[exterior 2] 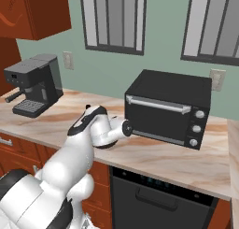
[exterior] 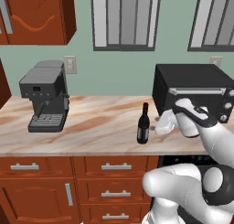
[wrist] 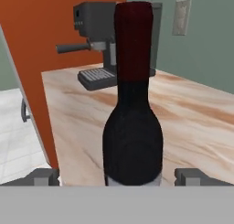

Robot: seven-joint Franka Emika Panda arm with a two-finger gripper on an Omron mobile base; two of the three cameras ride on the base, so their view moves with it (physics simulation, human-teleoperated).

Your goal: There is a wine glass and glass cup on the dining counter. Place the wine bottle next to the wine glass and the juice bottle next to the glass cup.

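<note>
Near the front edge of the marbled desk (exterior: 91,127), over the drawered cabinets (exterior: 114,191), the wine bottle (exterior: 143,124) stands upright: slim, near-black body, narrow dark red neck, a pale band just visible at its lower part in the hand view. It sits roughly between the grey coffee machine (exterior: 44,96) at the left and the black toaster oven (exterior: 194,91) at the right, closer to the oven, apart from both. In the left base view the tool (exterior: 161,124) is level with the bottle's body, just to its right, reaching in sideways from the white arm (exterior: 201,131). In the hand view the bottle fills the centre, rounded shoulder and red neck rising up the picture, with the two dark fingertips (wrist: 43,176) low down on either side of its body, each with a clear gap of desk showing between tip and glass. Jaws stand wide, wider than the bottle, holding nothing. Behind the bottle in that view: the coffee machine, a wall outlet (wrist: 182,16) on the green wall, a reddish-brown cabinet side (wrist: 41,58). In the right base view the arm's wrist lies in front of the oven's left end.
</note>
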